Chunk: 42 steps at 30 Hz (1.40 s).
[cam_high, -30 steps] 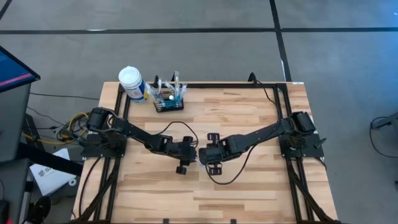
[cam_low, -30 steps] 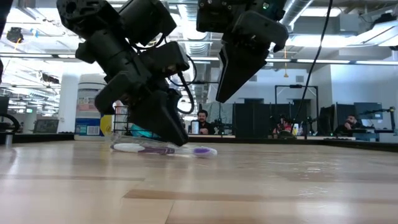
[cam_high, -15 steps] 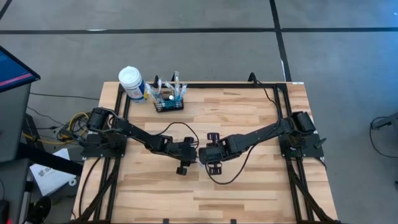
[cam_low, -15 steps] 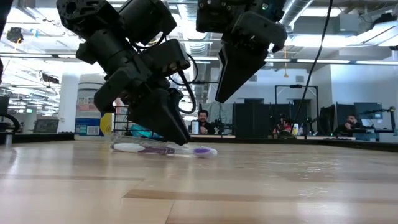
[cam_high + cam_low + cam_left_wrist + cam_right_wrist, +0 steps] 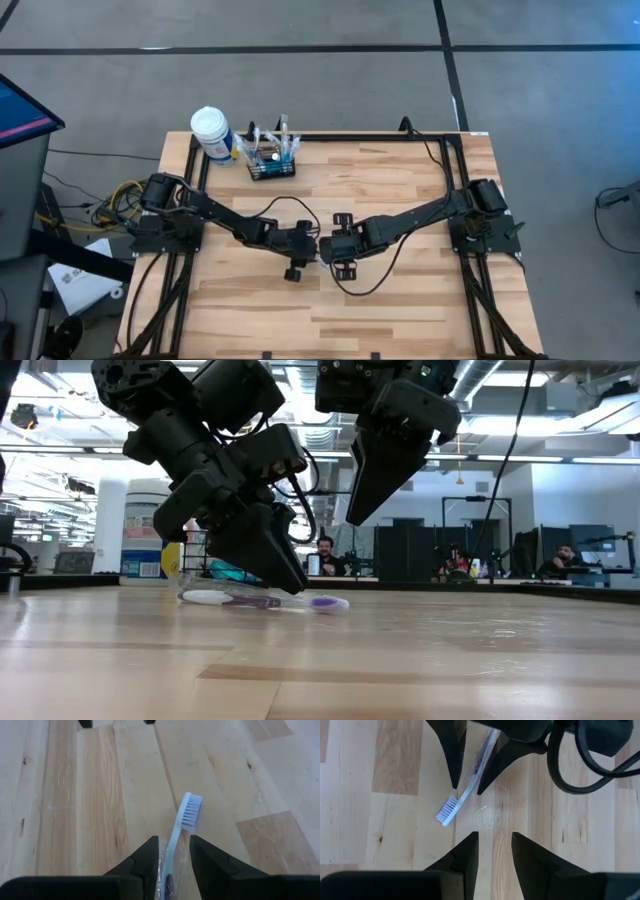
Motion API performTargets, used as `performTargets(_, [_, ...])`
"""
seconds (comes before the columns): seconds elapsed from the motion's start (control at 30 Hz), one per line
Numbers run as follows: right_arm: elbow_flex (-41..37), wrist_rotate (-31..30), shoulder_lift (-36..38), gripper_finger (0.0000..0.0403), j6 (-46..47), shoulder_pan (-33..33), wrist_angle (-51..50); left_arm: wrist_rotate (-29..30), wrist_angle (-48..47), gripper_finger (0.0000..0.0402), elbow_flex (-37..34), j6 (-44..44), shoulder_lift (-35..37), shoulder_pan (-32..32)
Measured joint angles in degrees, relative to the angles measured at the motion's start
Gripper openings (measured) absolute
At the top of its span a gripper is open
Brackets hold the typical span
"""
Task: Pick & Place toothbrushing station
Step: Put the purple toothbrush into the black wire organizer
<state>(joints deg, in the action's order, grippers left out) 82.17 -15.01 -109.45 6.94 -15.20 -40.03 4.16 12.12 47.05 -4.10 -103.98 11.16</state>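
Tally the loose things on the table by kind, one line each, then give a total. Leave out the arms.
Toothbrush lying flat on the wood: 1
Black wire-mesh caddy, with items standing in it: 1
White-capped bottle beside the caddy: 1
Total: 3
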Motion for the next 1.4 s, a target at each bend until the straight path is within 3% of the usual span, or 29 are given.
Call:
performTargets(0.83, [0.0,0.0,0.0,0.0107,0.0,0.0,-0.3,-0.2,3.4,0.0102,3.0,0.1,-6.0,0.0])
performTargets(0.97, [0.0,0.0,0.0,0.0107,0.0,-0.1,-0.3,0.0,3.3,0.0082,3.0,0.1,-6.1,0.0])
performTargets(1.2, [0.0,0.0,0.0,0.0107,0.0,-0.1,-0.3,-0.1,3.3,0.0011,3.0,0.0,-6.2,0.2])
performTargets(1.4, [0.0,0.0,0.0,0.0107,0.1,-0.1,-0.4,1.2,2.6,0.0012,2.8,-0.4,-5.2,0.0])
